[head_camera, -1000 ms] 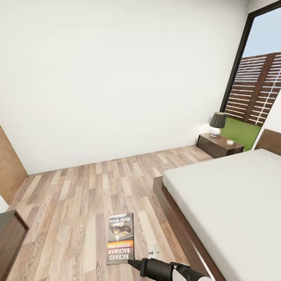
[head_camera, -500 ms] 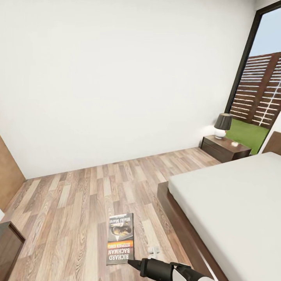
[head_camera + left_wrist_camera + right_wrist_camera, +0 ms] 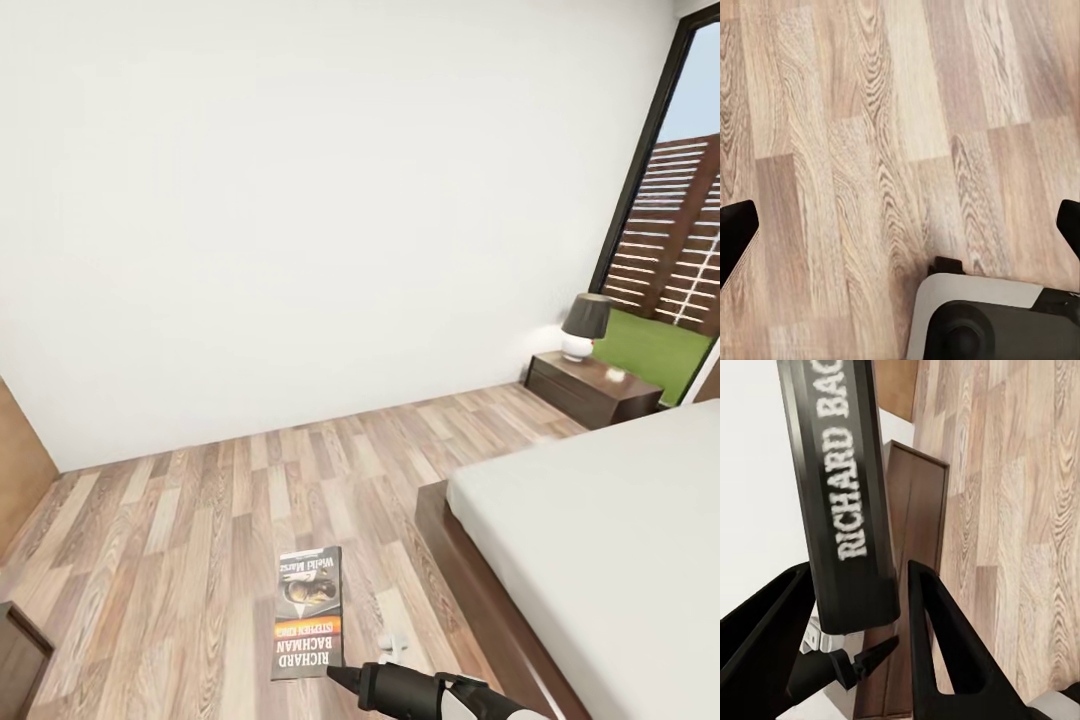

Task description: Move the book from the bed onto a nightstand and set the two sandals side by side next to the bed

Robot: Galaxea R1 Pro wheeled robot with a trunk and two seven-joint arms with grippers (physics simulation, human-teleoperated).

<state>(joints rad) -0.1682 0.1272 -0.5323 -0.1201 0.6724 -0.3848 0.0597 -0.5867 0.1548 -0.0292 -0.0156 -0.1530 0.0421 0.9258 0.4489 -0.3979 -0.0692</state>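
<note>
The book (image 3: 310, 612), dark grey with an orange band and white lettering, hangs above the wood-plank floor. My right gripper (image 3: 338, 675) is shut on its near edge. In the right wrist view the book's spine (image 3: 844, 495) is clamped in the right gripper (image 3: 856, 615), with a black finger on each side. The bed (image 3: 620, 540) with its pale mattress lies to the right. A dark nightstand (image 3: 592, 388) stands at its far corner by the window. My left gripper (image 3: 900, 225) is open over bare floor. The sandals are out of view.
A lamp (image 3: 585, 325) and a small white object stand on the nightstand. A tall dark-framed window (image 3: 680, 250) is at the far right. A dark wood cabinet corner (image 3: 15, 650) and a brown panel (image 3: 15, 440) sit at the left. The robot's base (image 3: 982, 315) shows under the left gripper.
The whole head view has shifted: bed, nightstand and window sit further right in the picture and the left cabinet has slid partly out, so the camera moved. The book stays in the right gripper.
</note>
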